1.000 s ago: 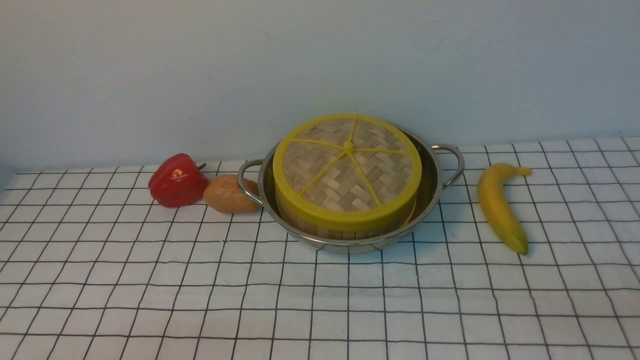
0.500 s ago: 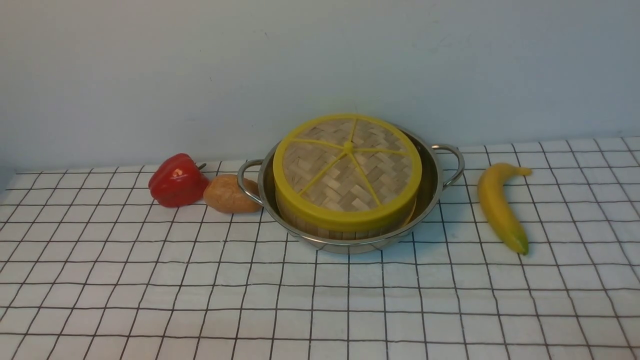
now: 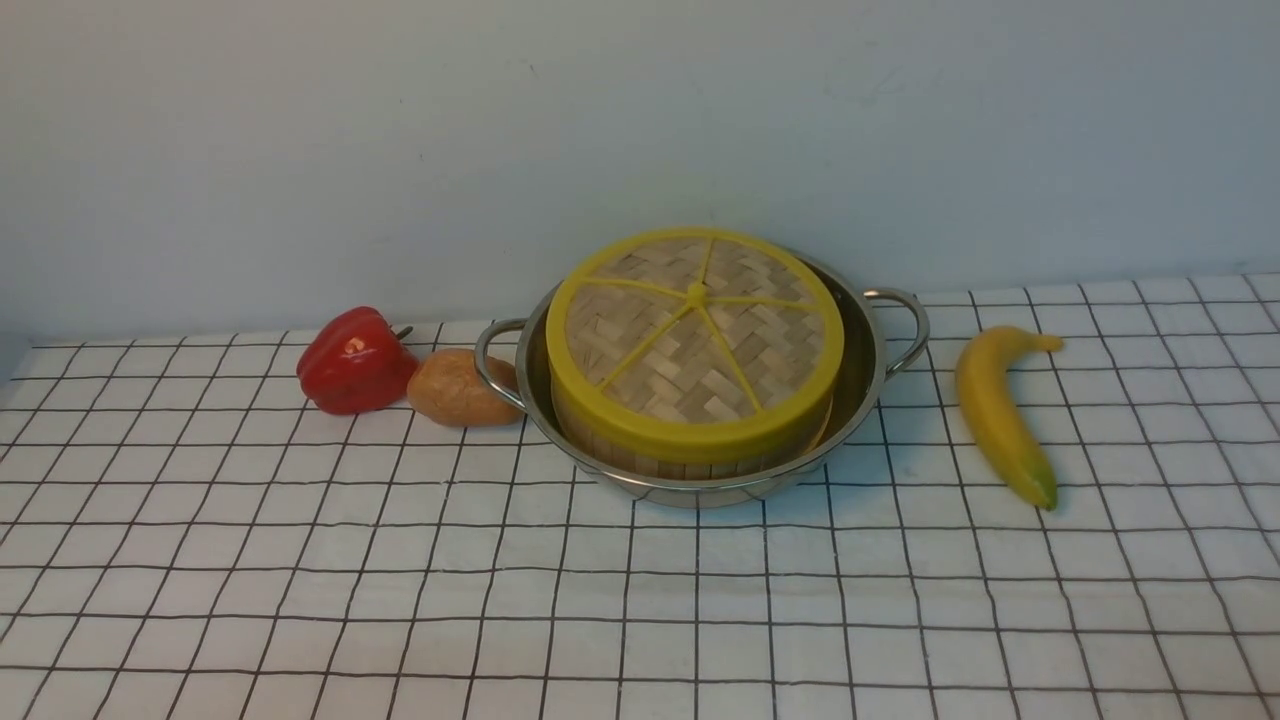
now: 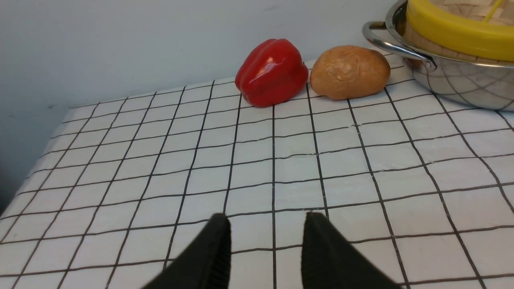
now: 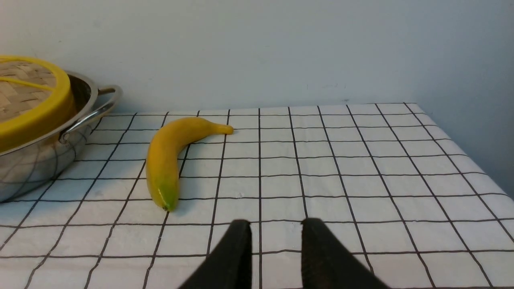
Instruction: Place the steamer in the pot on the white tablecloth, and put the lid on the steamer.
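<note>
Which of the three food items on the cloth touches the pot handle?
The brown potato: it rests against the steel pot's left handle; red pepper and yellow banana do not.

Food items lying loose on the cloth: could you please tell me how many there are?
3. A red pepper and a potato lie left of the pot; a banana lies right of it. Anything under the lid is hidden.
</note>
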